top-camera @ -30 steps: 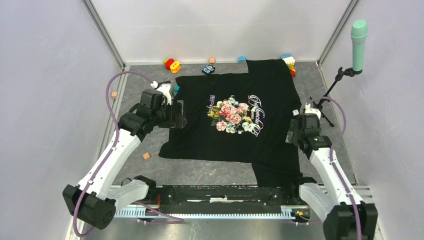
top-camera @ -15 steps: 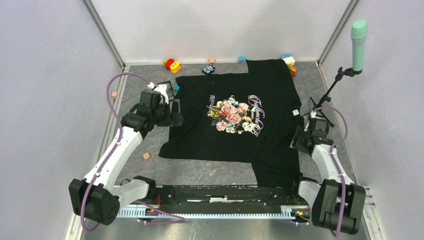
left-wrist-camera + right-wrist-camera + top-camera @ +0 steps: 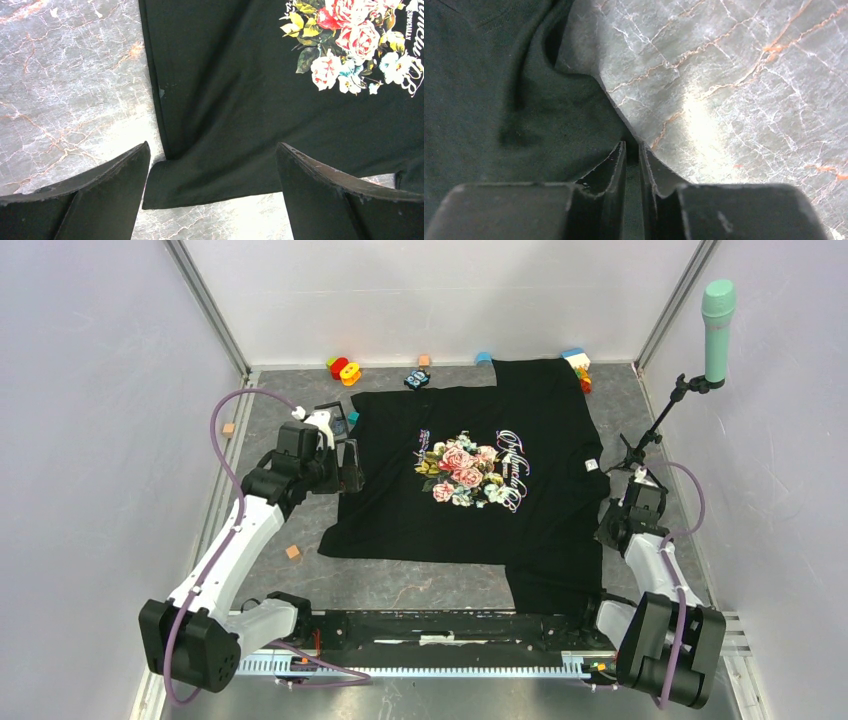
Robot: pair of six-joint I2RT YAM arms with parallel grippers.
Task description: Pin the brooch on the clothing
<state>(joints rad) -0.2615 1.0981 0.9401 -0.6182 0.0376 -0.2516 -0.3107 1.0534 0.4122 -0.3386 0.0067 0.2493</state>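
The clothing (image 3: 470, 520) is a black T-shirt with a rose print, spread flat on the marble table. It also fills much of the left wrist view (image 3: 225, 75) and the left half of the right wrist view (image 3: 499, 90). My left gripper (image 3: 352, 468) hovers over the shirt's left side by the hem. Its jaws (image 3: 212, 147) stand wide open with nothing between them. At the shirt's right edge, low to the table, my right gripper (image 3: 606, 532) has its jaws (image 3: 631, 146) closed to a narrow slit. The cloth's edge sits in that slit. I cannot pick out the brooch in any view.
A teal microphone (image 3: 717, 315) on a tripod stand (image 3: 640, 445) stands right of the shirt, close to my right arm. Small toys (image 3: 343, 368) lie along the back wall. A black square case (image 3: 336, 420), a teal cube (image 3: 353, 417) and an orange cube (image 3: 293, 552) lie left of the shirt.
My right arm has lowered toward the table at the shirt's right edge, and its jaws have closed. The left arm has barely shifted.
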